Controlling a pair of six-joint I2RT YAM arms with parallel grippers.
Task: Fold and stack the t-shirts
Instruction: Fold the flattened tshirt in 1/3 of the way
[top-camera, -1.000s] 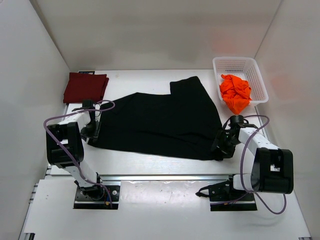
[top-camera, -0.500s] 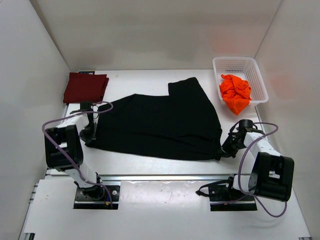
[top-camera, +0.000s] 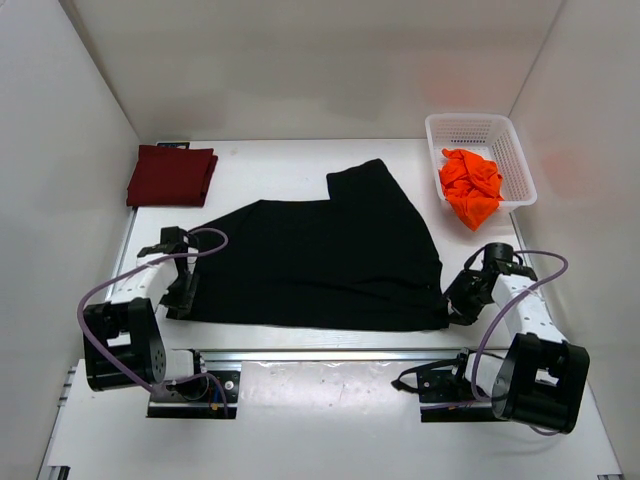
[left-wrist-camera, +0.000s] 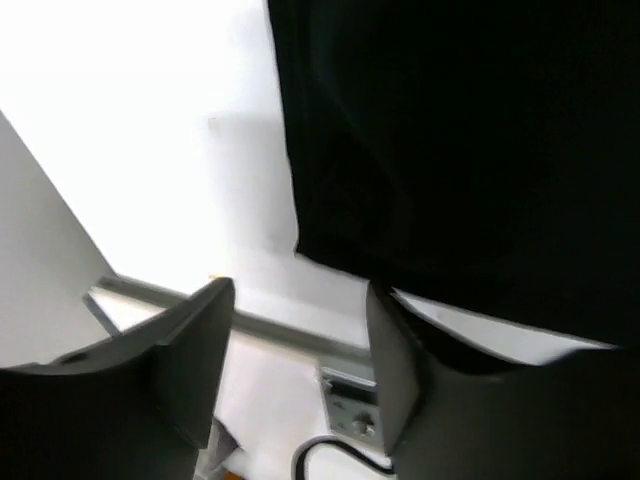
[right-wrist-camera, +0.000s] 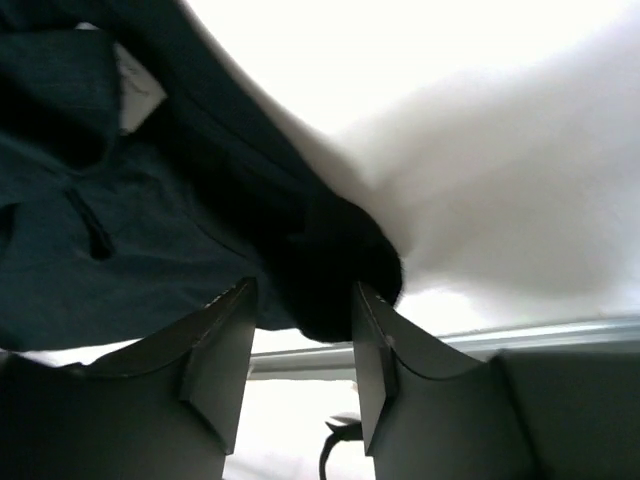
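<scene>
**Black shirt flat mid-table, an arm at each near corner**

Black shirt (top-camera: 320, 260) lies spread across the middle of the table (top-camera: 270, 160), with one flap reaching toward the far side. Its near edge runs close to the table's near edge.

Left fingers (left-wrist-camera: 190, 350) are at the shirt's near-left corner. They stand apart with nothing between them, and the cloth edge is just past the tips.

Right fingers (right-wrist-camera: 220, 350) are at the near-right corner, also apart. A bunched lump of black hem sits between the tips; I cannot tell whether it presses on both.

Maroon shirt (top-camera: 170, 175) is folded into a neat rectangle at far left, apart from the black one.

Orange shirt (top-camera: 470, 185) is crumpled in the white basket (top-camera: 520, 165) at far right, one end hanging over the near rim.
</scene>
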